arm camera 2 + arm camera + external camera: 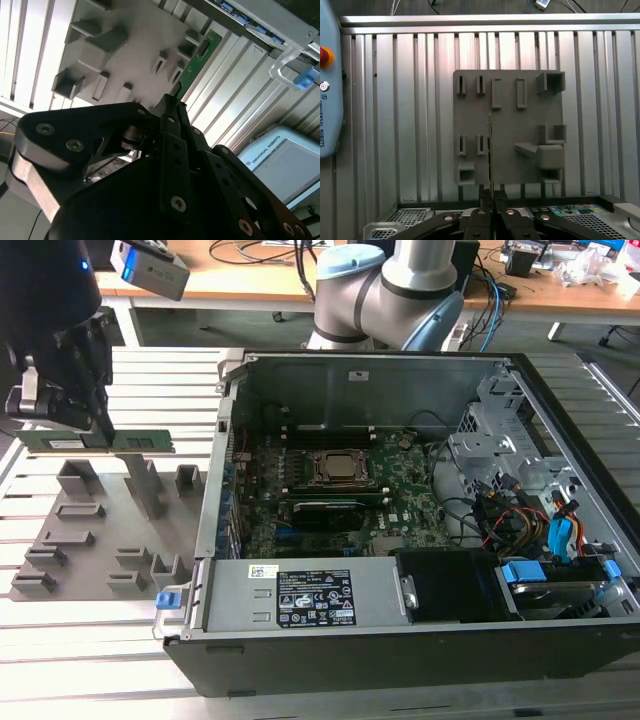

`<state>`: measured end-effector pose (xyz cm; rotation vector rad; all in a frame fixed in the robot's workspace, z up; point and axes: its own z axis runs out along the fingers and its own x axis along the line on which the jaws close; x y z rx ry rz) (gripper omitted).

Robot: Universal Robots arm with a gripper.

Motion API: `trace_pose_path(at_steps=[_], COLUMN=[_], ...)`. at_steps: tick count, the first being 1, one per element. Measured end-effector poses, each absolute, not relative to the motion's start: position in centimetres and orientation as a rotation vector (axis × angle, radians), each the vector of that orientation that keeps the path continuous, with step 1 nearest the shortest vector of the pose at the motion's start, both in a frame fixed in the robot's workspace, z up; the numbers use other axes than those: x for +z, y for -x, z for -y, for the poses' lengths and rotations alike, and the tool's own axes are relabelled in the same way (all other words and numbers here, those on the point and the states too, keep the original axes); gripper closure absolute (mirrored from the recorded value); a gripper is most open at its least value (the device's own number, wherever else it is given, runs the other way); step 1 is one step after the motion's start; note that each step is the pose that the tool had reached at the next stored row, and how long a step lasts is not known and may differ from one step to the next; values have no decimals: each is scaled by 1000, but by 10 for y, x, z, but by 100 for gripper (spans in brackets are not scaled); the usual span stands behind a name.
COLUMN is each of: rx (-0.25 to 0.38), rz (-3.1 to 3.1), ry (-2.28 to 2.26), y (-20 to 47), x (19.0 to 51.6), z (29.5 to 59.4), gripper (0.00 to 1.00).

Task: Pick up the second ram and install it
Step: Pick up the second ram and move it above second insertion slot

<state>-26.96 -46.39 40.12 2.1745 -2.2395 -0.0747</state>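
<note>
Your gripper [103, 432] clenched on second ram [140, 443], pinch near stick's middle. Stick held level above grey holder tray [95, 545], at exterior view's left, well apart from open computer case [400, 655]. In first wrist view, stick [490, 135] pinched edge-on. Likely light, stiff, thin, fragile. You want hold on bare long edges, mid-length, off chips and contacts. Flat faces probably slick, and twisting could crack board.
</note>
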Motion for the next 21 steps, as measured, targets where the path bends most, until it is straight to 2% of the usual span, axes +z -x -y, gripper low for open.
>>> trace_pose_path(at_steps=[21], rx=[-75], rz=[2239], ry=[-2174], y=[227], x=[401], z=[464], gripper=[86])
